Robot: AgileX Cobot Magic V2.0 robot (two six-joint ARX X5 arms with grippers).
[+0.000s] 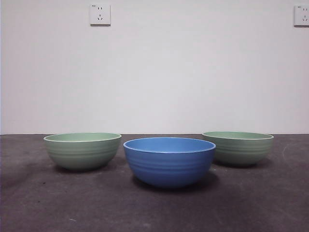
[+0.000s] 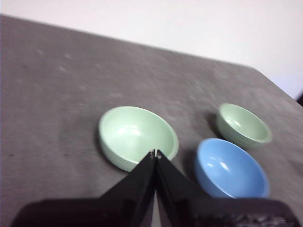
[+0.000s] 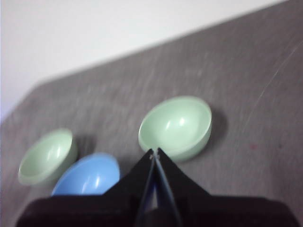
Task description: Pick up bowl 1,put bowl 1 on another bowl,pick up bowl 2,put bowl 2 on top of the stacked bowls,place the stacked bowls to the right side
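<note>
Behind everything stands a plain white wall (image 1: 159, 72) with two sockets high up, and below it a dark grey table (image 1: 154, 208) carries three bowls set apart from one another. On the left sits a pale green bowl (image 1: 82, 150), upright and empty. Between the two green ones, and nearer the camera, stands the blue bowl (image 1: 169, 161), faintly ribbed on its side with a thin pale rim, also empty. On the right, further back, rests the second green bowl (image 1: 238, 148). Nothing is stacked yet.

Neither arm shows in the front view. The left gripper (image 2: 155, 153) hangs above the table with its jaws pressed together, empty, on the near side, short of the left green bowl. The right gripper (image 3: 155, 152) is likewise closed and empty, short of the right green bowl.

A smooth, curved rim gives little to pinch, so a shallow grasp could let a bowl slip or tip. Lowering it off-centre could knock the blue bowl aside instead of nesting.
</note>
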